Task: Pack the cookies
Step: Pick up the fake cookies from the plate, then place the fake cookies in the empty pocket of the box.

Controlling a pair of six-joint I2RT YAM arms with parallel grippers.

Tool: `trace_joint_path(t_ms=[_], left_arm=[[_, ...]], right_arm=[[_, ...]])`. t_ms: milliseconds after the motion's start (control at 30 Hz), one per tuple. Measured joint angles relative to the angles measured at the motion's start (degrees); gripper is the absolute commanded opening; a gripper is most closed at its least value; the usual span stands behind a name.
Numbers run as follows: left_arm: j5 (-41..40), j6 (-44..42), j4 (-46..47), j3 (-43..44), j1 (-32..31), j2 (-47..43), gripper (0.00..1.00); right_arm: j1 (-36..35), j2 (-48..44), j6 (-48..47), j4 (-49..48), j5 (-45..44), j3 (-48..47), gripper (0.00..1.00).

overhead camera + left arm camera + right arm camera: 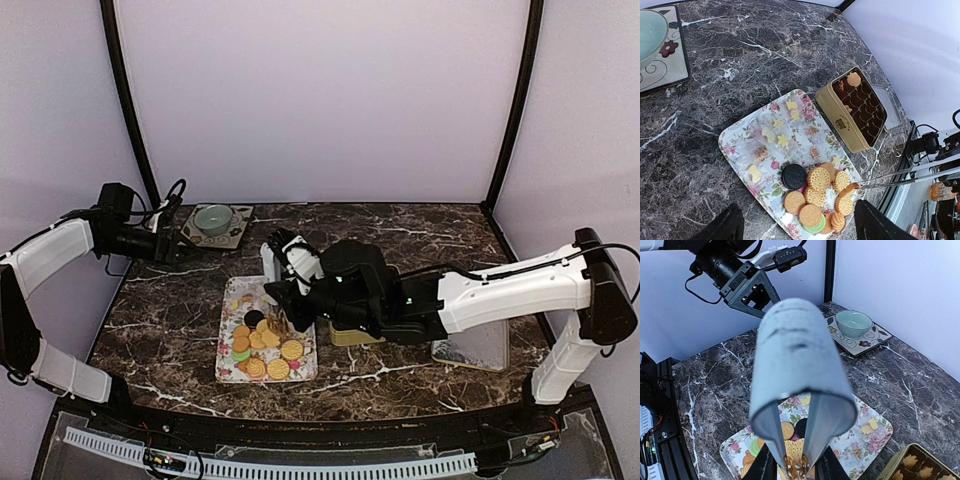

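Right gripper point(283, 295): clamped on metal tongs point(905, 175), whose tips pinch one golden cookie point(849, 189) at the edge of the pile of cookies point(817, 197) on the near end of the floral tray point(740, 145).

Left gripper point(178, 243): jaws wide apart, holding nothing, beside the green bowl point(214, 216).

Gold tin point(840, 120): just beside the tray, one cookie inside.

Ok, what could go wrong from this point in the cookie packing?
The tongs pinch one cookie by its edge, so it could slip or crack on lifting. The cookies overlap in a pile at one end of the tray, so neighbours might get dragged off.
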State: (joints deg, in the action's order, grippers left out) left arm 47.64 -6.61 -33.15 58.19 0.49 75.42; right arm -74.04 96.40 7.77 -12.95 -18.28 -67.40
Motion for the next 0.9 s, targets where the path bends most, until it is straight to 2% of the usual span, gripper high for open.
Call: trace_joint_path(t_ms=[200, 500, 667, 900], left_arm=[[0.11, 0.04, 0.0, 0.0, 0.0, 0.0, 0.79], [0.17, 0.28, 0.0, 0.0, 0.0, 0.0, 0.79], [0.17, 0.31, 0.0, 0.0, 0.0, 0.0, 0.78], [0.2, 0.44, 0.0, 0.0, 0.0, 0.0, 0.79]], right_arm=[[2.75, -3.61, -2.4, 2.82, -2.23, 0.13, 0.0], [13.18, -14.78, -5.44, 3.63, -6.16, 4.39, 0.0], [16.94, -15.45, -6.6, 4.52, -7.43, 6.73, 0.0], [18.34, -14.08, -7.58, 6.19, -7.74, 8.15, 0.0]])
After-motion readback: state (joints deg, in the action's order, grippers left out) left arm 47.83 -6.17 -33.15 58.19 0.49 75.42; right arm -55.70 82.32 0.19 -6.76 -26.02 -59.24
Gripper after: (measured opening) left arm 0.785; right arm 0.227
